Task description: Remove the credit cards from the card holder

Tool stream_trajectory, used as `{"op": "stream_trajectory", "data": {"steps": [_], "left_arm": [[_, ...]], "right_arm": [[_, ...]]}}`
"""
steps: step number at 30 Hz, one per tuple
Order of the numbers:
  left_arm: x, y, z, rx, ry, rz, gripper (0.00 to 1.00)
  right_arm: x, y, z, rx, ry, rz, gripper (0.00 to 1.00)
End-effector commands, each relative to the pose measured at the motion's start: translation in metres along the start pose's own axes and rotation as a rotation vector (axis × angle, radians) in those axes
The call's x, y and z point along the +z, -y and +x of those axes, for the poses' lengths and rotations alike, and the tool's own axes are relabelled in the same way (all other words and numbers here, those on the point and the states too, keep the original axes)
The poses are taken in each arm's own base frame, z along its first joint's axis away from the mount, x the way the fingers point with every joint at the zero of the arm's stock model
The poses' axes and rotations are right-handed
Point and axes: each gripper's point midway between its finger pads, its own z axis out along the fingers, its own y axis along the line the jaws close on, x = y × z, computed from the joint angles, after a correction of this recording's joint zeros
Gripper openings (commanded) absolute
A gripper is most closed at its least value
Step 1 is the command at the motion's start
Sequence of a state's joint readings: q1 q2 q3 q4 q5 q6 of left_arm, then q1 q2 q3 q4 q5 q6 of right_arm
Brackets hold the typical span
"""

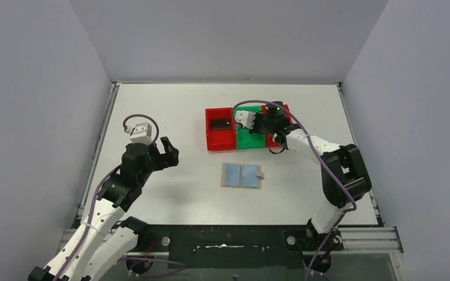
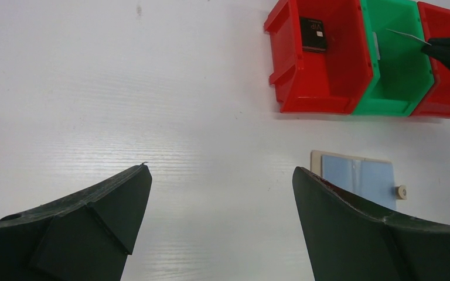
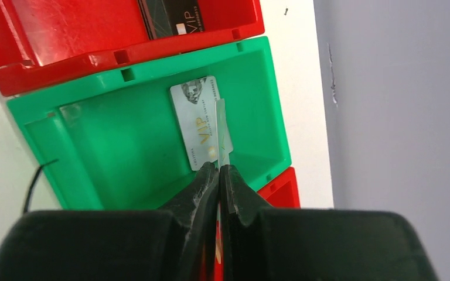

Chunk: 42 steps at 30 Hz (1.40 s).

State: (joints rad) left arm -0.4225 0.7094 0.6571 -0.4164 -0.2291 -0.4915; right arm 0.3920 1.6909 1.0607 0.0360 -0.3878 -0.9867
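Three bins touch in a row on the far right part of the white table (image 1: 152,111): left red bin (image 2: 281,70), green bin (image 2: 387,108), right red bin (image 2: 442,108). Much free surface lies to the left and in front. The card holder (image 1: 242,175) lies open near them, blue lining up. The right gripper (image 3: 219,170) is pressed closed on a thin card (image 3: 222,132), edge-on over the green bin. Its wrist view shows a silver-grey card (image 3: 194,126) lying flat inside. A dark card (image 1: 220,123) lies in the left red bin. The left gripper (image 2: 221,168) hangs wide open, holding nothing. Grey walls (image 1: 228,35) stand around.

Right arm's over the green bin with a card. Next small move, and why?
Probably open the right gripper: it pinches a card edge-on above the green bin, where a silver card already lies, so releasing should drop it in.
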Motion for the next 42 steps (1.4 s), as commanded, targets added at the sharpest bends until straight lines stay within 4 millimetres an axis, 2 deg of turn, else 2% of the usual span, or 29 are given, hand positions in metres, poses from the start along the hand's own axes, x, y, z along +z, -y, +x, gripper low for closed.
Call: {"op": "stream_trajectory", "data": {"steps": [1, 6, 9, 14, 19, 29, 42], "left_arm": [[-0.003, 0.003, -0.018, -0.004, 0.051, 0.008, 0.94], [-0.003, 0.003, -0.018, -0.006, 0.050, 0.004, 0.94], [-0.003, 0.003, -0.018, -0.007, 0.049, 0.006, 0.94], [-0.001, 0.002, -0.017, -0.010, 0.041, 0.009, 0.94], [0.001, 0.002, -0.016, -0.011, 0.033, 0.009, 0.94], [0.001, 0.001, -0.017, -0.014, 0.033, 0.006, 0.94], [0.002, 0.000, -0.016, -0.014, 0.028, 0.004, 0.94]], "right_arm": [[0.008, 0.014, -0.005, -0.092, 0.016, -0.003, 0.00], [0.011, 0.019, -0.012, -0.116, 0.027, 0.015, 0.00], [0.008, 0.028, -0.021, -0.117, 0.037, 0.049, 0.00], [0.002, 0.028, -0.040, -0.131, 0.070, 0.072, 0.00], [-0.001, 0.033, -0.049, -0.119, 0.103, 0.106, 0.00], [0.014, 0.022, -0.013, -0.129, 0.016, 0.071, 0.00], [0.041, 0.024, 0.003, -0.206, -0.024, 0.032, 0.01]]}}
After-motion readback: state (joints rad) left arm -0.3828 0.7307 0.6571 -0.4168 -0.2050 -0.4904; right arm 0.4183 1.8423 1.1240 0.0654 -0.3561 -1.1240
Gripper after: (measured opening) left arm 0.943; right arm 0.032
